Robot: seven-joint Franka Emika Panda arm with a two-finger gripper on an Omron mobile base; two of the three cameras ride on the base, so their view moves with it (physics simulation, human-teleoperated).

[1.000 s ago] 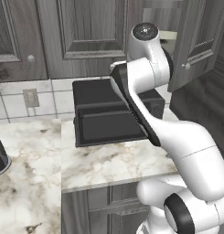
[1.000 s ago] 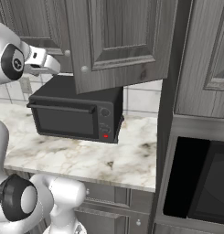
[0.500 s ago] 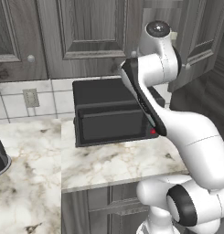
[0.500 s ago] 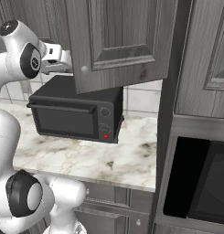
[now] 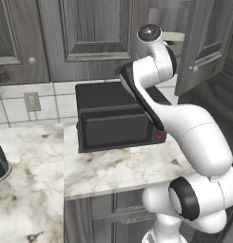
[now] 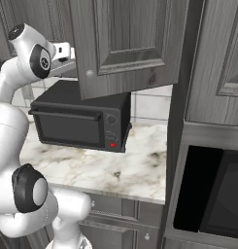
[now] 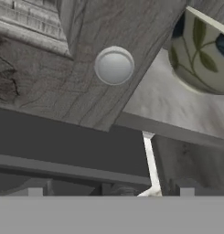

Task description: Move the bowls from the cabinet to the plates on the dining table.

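I see a black microwave (image 5: 115,122) on the marble counter (image 5: 118,168), a wall outlet (image 5: 31,101) at its nine o'clock, and a dark built-in oven (image 6: 210,192) at three o'clock.

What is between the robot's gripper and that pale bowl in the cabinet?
In the hand view, a stretch of bare grey shelf leads to the pale bowl; the door knob sits off to one side.

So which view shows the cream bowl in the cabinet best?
The hand view: the bowl sits close up on the grey shelf, leaf pattern clear, past the door knob. In the left base view the arm covers part of that spot; in the right base view the open door hides it.
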